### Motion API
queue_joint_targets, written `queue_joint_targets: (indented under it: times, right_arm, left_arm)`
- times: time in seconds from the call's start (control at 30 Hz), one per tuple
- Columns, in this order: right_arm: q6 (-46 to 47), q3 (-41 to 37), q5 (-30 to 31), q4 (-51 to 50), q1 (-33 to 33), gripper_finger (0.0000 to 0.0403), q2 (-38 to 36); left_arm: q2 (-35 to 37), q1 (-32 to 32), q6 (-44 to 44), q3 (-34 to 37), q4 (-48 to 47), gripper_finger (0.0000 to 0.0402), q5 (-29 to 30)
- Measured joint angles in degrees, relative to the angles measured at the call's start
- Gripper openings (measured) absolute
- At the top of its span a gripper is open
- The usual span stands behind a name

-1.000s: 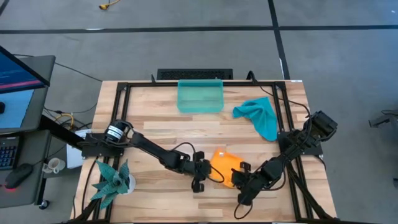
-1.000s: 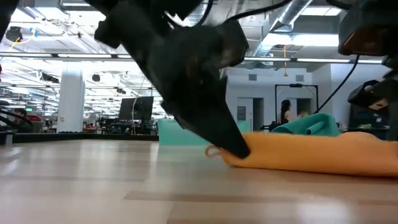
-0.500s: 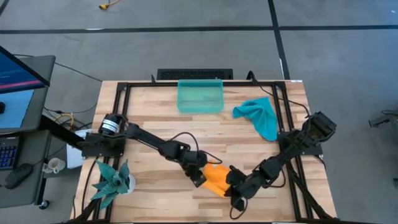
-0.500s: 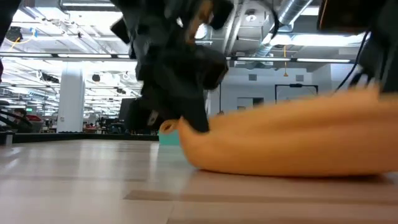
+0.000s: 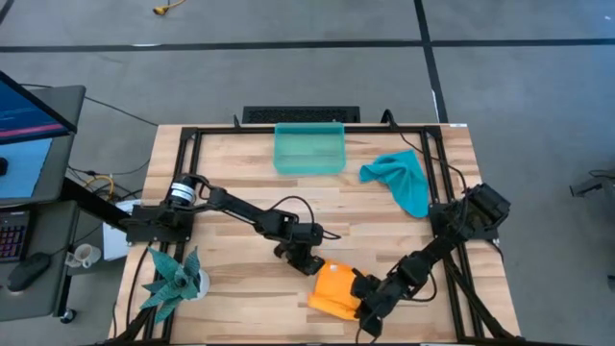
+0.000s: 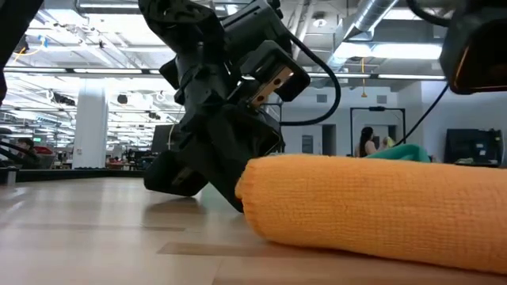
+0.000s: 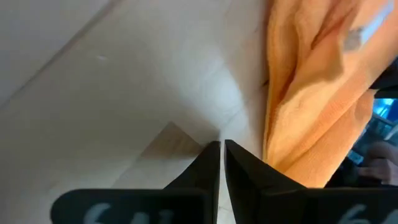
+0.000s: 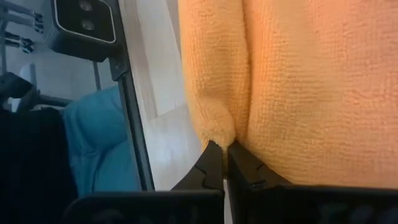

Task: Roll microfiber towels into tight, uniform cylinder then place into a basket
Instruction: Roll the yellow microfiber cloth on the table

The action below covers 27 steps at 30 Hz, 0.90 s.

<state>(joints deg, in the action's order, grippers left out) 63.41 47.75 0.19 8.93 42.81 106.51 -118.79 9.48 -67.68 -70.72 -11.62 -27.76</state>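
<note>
Orange towel [image 5: 333, 289], rolled into a thick wad, lies low and just right of centre in the high view, on the desk [image 5: 240, 192] near its front edge. Right tool [image 5: 363, 300] sits at the roll's right end, fingers together; in the right wrist view its tips [image 8: 225, 152] pinch a small fold of the orange cloth [image 8: 286, 81]. Left tool [image 5: 309, 261] sits just above and left of the roll, fingers together and holding nothing; in the left wrist view the tips [image 7: 220, 149] rest on bare wood right beside the cloth's edge [image 7: 305, 106]. In the low view the roll [image 6: 372, 210] fills the lower right of the frame, with the left tool's dark body [image 6: 226, 150] leaning against its left end.

Teal-blue towel [image 5: 402, 179] lies crumpled, unrolled, at the right of the high view, just inside the black frame rail [image 5: 430, 163]. Basket [image 5: 309, 148], sea-green, stands at upper centre against the desk's far edge, well apart from both towels. Spiky teal plant [image 5: 173, 276] at lower left. Monitor [image 5: 29, 106] and keyboard [image 5: 13, 235] at the left edge, off the desk.
</note>
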Motion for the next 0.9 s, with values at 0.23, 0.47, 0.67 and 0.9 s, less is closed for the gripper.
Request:
queue_joint_targets:
  times: [0.23,0.47,0.67,0.9]
  right_arm:
    - [-0.25,-0.07,-0.65,-0.05,-0.45,0.0015,-0.12]
    - [-0.09,-0.28,-1.97,2.11,-0.96,0.001,-0.01]
    - [0.19,-0.31,-1.86,3.04,-1.56,0.0011,0.12]
    - [1.13,-0.31,-1.69,3.44,-2.73,0.0012,0.14]
  left_arm:
    - [0.08,0.17,6.05,0.04,0.72,0.0019,-0.82]
    - [4.7,3.58,24.73,0.19,-0.28,0.002,4.18]
    - [11.37,12.39,44.36,-0.04,2.21,0.002,16.17]
    - [4.12,20.1,53.16,-0.17,17.22,0.002,20.16]
